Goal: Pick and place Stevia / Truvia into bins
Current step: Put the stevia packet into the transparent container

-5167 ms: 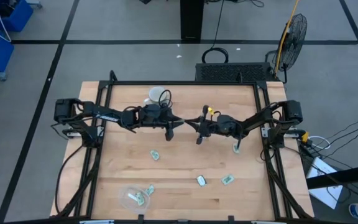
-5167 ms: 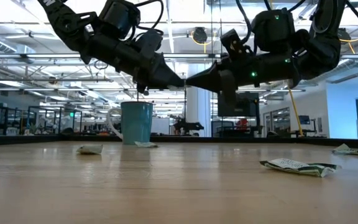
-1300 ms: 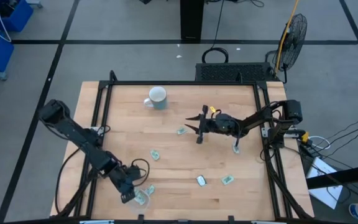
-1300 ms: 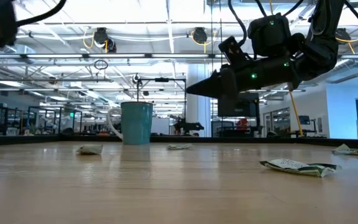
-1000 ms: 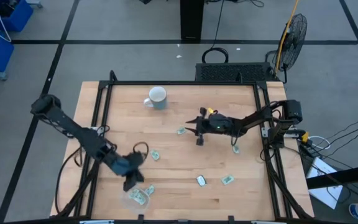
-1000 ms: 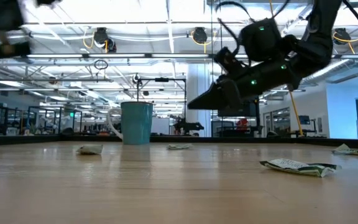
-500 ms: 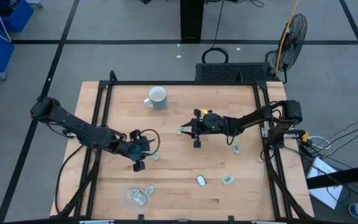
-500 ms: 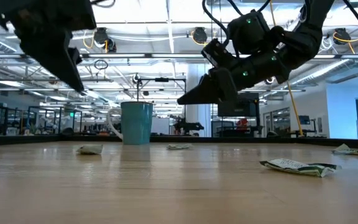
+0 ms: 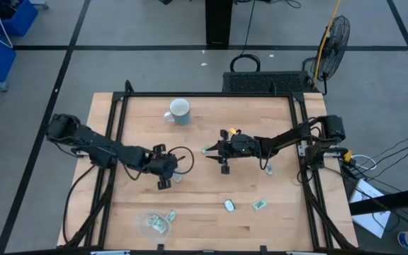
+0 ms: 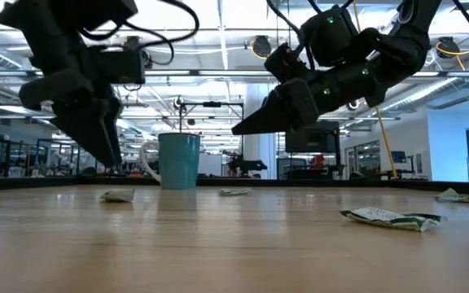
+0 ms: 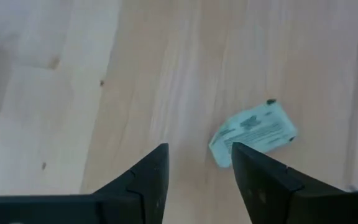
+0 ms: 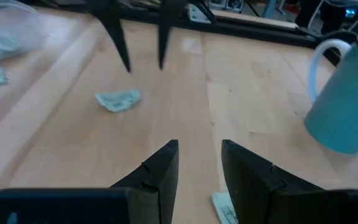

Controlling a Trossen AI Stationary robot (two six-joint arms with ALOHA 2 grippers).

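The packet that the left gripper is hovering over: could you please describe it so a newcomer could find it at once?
On the wooden table, look left of centre, where the open left gripper hangs. The pale green packet lies flat just beside its fingertips, apart from them. Unlike the other packets, it lies between the mug and the clear round bin.

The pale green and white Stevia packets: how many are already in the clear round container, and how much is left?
Done: the shallow clear plastic round container holds about two pale green packets; another lies at its rim. In hand: nothing; the left gripper, fingers open, hovers beside a packet, and the right gripper is open over the table. Left: about six loose packets.
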